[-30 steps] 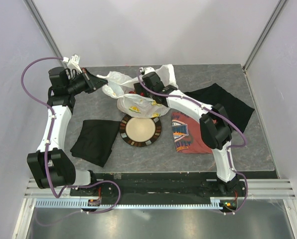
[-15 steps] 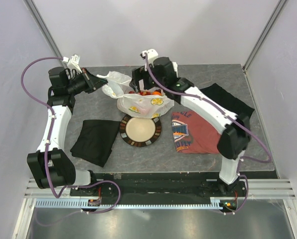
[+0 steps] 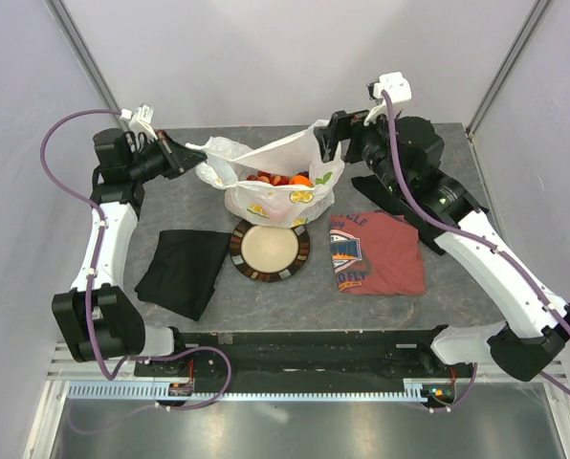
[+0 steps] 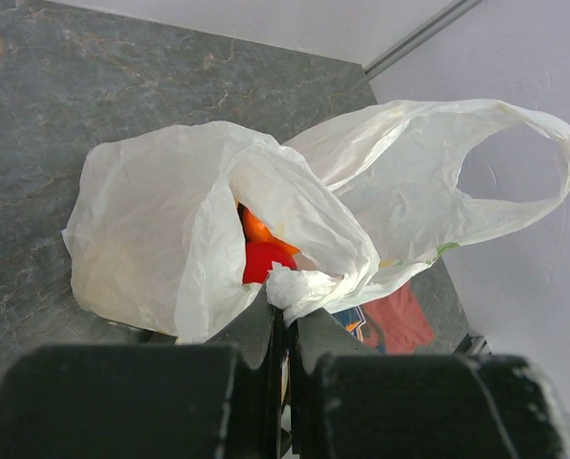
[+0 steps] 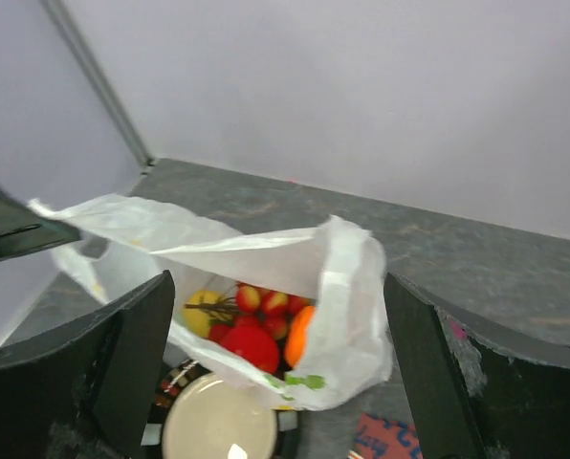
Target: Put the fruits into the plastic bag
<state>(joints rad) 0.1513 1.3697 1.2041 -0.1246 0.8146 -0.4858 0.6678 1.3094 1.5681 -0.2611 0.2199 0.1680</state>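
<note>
all fruits (image 3: 283, 179) we see lie in the plastic bag (image 3: 266, 203); left pincer (image 4: 285, 325) clamps its rim, right pincer (image 3: 326, 141) gapes apart; next, we likely grasp the bag's other handle.

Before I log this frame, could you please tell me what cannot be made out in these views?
Fruits low in the plastic bag: every view, hidden by the bag's wall and the top fruits, so no count.
Whether the right gripper touches the bag's raised handle: top view too small, right wrist view blurred.
Left gripper fingertips: left wrist view, buried in the bag's fold.
</note>
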